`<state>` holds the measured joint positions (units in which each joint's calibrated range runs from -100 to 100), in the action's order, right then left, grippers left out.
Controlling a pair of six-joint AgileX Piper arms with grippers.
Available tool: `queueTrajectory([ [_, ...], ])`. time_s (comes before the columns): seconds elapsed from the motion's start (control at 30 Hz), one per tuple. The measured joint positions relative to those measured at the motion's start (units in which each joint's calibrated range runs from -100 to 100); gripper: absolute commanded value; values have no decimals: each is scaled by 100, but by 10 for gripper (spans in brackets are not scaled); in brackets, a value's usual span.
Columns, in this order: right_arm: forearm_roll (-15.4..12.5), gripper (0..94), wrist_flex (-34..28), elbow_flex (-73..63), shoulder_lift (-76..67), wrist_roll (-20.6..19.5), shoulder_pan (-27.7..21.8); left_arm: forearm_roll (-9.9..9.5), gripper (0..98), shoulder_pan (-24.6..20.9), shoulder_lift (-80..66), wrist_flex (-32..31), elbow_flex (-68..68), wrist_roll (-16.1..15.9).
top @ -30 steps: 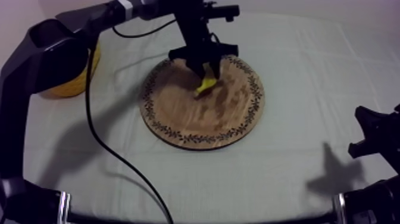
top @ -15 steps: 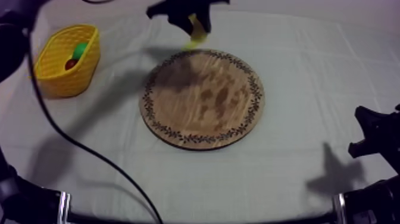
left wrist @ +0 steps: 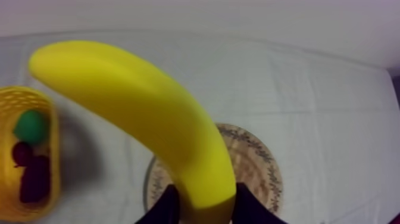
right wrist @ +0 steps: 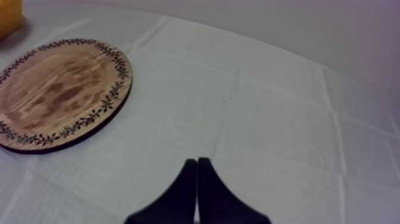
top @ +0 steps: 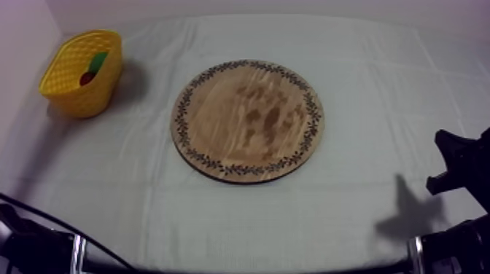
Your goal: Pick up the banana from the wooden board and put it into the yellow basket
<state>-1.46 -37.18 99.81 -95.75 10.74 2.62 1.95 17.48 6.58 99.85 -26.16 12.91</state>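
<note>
Several fruits in basket (top: 76, 98) at table's far left: green fruit (top: 98, 60), dark red fruit (top: 87, 76) beside it. Left gripper (left wrist: 205, 210) clamps banana (left wrist: 137, 113) at one end, finger on either side. Banana aloft over cloth (top: 379, 95); long axis curves from fingers above board (top: 248, 120) rim, free tip toward basket. Right gripper (right wrist: 197, 164) closed on nothing, over cloth right of board, apart from it.

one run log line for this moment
left pincer: shut on banana | right pincer: shut, idle | banana: off wooden board, not yet in yellow basket
</note>
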Motion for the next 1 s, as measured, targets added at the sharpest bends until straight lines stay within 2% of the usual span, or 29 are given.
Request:
queueTrajectory([
  [0.37, 0, 5, 0, 0, 0, 13, 0, -195, 245, -1012, -1130, -209, 1925, -553],
  [0.53, 0, 5, 0, 0, 0, 13, 0, -297, 243, -1408, -1026, -369, 2648, -741],
  [0.7, 0, 5, 0, 0, 0, 16, 0, -426, 263, -1607, -679, -409, 2853, -898],
  [0.77, 0, 5, 0, 0, 0, 19, 0, -456, 325, -1649, -514, -469, 2861, -935],
  [0.9, 0, 5, 0, 0, 0, 21, 0, -455, 542, -1747, -260, -625, 2917, -1041],
  [1.0, 0, 5, 0, 0, 0, 21, 0, -434, 632, -1776, -193, -788, 2976, -1099],
])
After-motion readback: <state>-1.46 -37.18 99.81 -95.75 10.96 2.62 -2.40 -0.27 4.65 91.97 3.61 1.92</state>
